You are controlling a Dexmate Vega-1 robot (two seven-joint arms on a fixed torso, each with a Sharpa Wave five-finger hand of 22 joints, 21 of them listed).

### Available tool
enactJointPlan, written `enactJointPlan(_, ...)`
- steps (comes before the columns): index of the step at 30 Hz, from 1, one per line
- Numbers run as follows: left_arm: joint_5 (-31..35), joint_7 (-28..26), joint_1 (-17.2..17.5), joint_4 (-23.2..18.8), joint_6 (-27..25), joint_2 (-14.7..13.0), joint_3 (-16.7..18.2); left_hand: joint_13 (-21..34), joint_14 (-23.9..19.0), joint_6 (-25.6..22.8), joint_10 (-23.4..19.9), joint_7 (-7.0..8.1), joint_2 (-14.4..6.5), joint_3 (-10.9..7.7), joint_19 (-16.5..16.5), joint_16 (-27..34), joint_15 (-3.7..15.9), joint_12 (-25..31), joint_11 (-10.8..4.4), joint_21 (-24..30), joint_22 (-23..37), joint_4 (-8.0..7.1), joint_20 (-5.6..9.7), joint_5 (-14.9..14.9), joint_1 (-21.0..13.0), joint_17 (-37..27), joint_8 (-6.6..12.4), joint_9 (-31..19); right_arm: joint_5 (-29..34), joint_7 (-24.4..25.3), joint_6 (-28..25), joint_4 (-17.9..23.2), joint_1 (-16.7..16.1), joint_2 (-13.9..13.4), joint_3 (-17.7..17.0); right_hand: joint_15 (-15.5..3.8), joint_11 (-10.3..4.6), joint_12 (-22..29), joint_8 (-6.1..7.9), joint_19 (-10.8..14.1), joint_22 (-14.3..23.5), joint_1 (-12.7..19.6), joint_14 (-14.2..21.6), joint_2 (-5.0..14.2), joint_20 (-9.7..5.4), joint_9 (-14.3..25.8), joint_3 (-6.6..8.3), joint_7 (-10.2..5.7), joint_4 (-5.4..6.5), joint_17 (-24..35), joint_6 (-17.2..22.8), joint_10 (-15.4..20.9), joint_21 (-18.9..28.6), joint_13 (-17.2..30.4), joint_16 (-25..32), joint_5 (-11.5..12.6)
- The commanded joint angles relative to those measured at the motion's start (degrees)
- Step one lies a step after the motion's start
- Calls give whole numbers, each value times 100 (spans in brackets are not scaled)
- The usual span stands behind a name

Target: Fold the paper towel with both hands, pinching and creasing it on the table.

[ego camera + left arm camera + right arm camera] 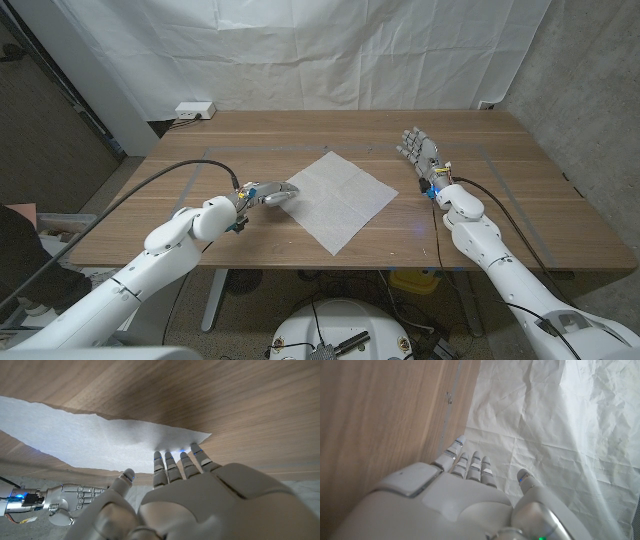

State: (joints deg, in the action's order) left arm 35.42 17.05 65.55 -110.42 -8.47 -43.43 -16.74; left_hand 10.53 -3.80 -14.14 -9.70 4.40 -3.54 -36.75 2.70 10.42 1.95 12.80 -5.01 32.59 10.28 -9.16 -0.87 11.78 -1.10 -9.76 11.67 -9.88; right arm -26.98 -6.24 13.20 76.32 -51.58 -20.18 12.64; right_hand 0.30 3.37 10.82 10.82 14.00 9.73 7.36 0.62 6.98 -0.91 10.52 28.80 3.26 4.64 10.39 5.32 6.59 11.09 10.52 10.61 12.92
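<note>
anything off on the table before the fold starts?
Nothing stands out. The paper towel lies flat and unfolded on the wooden table, turned corner-on like a diamond. The left hand has its fingertips at the towel's near-left corner; the right hand is open, apart from the towel.

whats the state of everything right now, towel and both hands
paper towel: unfolded, lying flat on the wooden table, turned like a diamond
left hand: at the towel's left corner, fingertips on its edge, holding nothing
right hand: open, fingers apart, off to the right of the towel, not touching it
</note>
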Motion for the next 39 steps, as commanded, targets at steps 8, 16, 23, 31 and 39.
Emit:
enactJointPlan(8,156,137,-243,205,78,90,-190,11,-50,-181,-89,-45,71,111,6,43,243,15,25,-18,11,-29,-41,-1,64,-15,13,-12,1088,1865,-3089,2530,-596,-848,138,184,145,121,88,446,12,580,463,-142,233,3,70,125,-660,-27,350,445,108,21,112,-118)
enactJointPlan(16,133,149,-346,321,133,150,-248,12,-53,-204,-112,-57,85,153,-9,39,236,11,38,-29,12,-45,-12,11,87,-17,-2,-13,1142,2173,-4148,3075,-582,-888,176,372,310,225,202,1179,26,1321,1240,-91,432,24,180,246,-1333,-2,1105,1134,230,31,204,-219)
enactJointPlan(23,152,164,-422,373,152,170,-293,12,-55,-200,-100,-59,70,174,-14,36,230,-4,39,-39,13,-58,7,22,97,-18,-21,-14,1269,2240,-4939,3457,-456,-1004,341,428,358,254,217,1452,26,1746,1505,-110,489,30,266,310,-1506,0,1355,1380,266,33,206,-240)
enactJointPlan(31,213,189,-479,392,163,177,-355,13,-60,-199,-104,-58,52,197,-23,34,229,-13,51,-49,14,-69,61,34,104,-18,-39,-15,1712,2446,-5893,3764,-176,-1112,757,431,486,471,320,2386,52,2492,2500,-180,580,55,216,435,-1481,69,2227,2268,493,60,393,-268)
enactJointPlan(39,259,209,-514,400,144,182,-382,14,-64,-200,-111,-67,29,215,-30,31,229,-21,49,-61,15,-76,90,46,105,-18,-52,-15,2098,2506,-6882,3970,202,-1127,1201,359,468,574,365,2929,80,2916,3068,-216,486,63,144,443,-1500,112,2722,2763,667,68,536,-266)
